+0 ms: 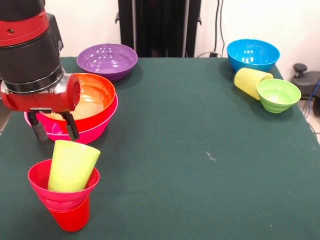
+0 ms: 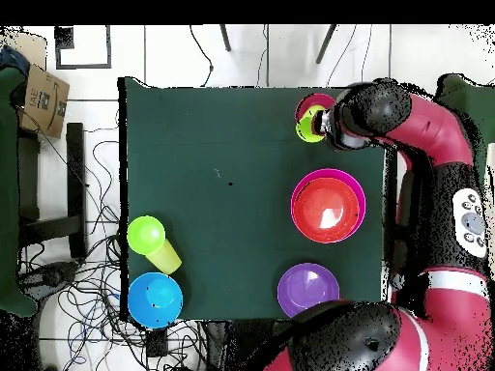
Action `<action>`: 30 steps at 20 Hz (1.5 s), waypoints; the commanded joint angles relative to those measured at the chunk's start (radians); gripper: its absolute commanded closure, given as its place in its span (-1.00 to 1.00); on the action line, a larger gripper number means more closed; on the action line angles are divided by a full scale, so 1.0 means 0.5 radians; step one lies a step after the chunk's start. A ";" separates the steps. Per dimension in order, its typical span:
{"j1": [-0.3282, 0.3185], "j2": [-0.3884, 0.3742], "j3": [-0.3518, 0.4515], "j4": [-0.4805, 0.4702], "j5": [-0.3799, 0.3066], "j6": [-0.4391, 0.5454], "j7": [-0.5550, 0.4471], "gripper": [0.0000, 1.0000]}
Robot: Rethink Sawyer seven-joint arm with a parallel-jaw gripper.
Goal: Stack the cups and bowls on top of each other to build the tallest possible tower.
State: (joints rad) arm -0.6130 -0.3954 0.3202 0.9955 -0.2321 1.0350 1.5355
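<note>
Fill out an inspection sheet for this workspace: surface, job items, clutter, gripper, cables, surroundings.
Surface: dark green cloth-covered table, one small pale speck near the middle.
Job items: lime green plastic cup leaning in a small magenta bowl on an upright red plastic cup; large orange bowl nested in large pink bowl; medium purple bowl alone; medium blue bowl, pale yellow cup on its side, small green bowl grouped together.
Clutter: nothing seen on the table.
Gripper: red and black gripper above the lime cup, fingers open, empty.
Cables: tangled cables on the floor.
Surroundings: cardboard box, tiled floor.
</note>
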 commanded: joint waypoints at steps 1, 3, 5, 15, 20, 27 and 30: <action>0.110 -0.073 -0.123 0.274 0.006 -0.233 0.497 -1.00; 0.121 -0.073 -0.142 0.228 0.012 -0.203 0.492 -1.00; 0.126 -0.062 -0.153 0.184 0.019 -0.168 0.493 -1.00; 0.117 -0.065 -0.169 0.293 0.045 -0.399 0.597 -1.00; 0.130 -0.039 -0.185 0.398 0.037 -0.637 0.672 -1.00; 0.168 0.003 -0.206 0.479 0.100 -0.794 0.716 -1.00; 0.174 0.016 -0.198 0.494 0.154 -0.738 0.681 -1.00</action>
State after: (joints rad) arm -0.5742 -0.4389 0.1982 1.0975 -0.1772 0.6599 1.7188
